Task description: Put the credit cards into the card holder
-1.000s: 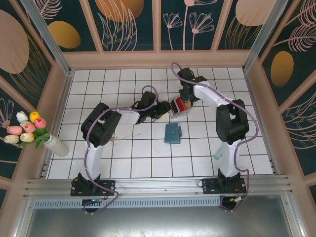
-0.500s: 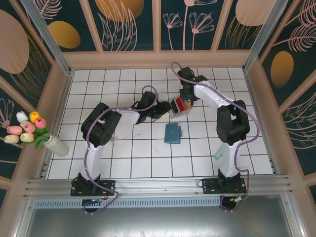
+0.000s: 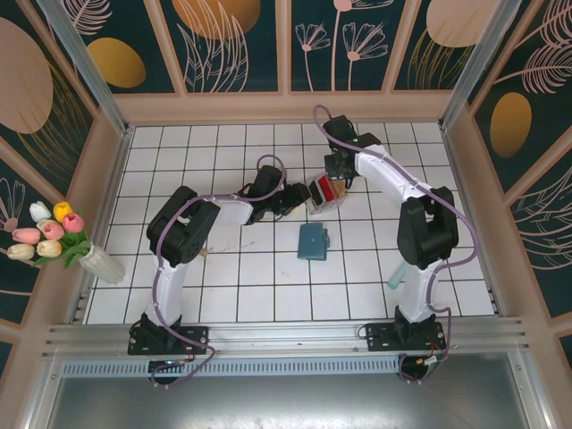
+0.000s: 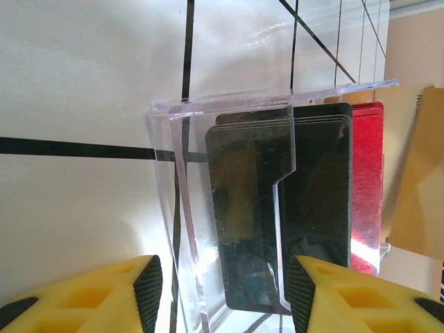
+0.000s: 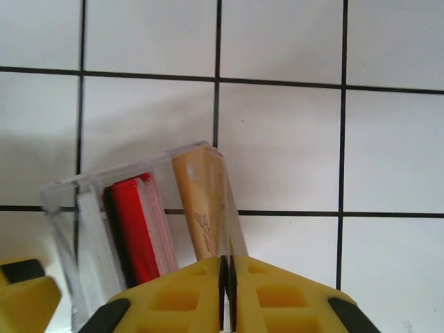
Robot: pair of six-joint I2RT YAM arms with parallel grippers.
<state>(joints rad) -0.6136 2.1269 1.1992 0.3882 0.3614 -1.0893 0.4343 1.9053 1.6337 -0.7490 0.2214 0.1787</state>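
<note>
Tan card (image 5: 199, 201) (foot behind right jaws)

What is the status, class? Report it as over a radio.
Left gripper straddles clear rack, grip unclear. Right gripper nearly shut above tan card at rack. Red card, black card racked. Card holder apart on table.

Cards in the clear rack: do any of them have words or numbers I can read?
"NO." is what the tiny print on the tan card looks like in the left wrist view; the rest is cut off.
Dark curly writing on the same card in the right wrist view: too blurred to read.
Red card, black card, rack: no writing seen.
</note>
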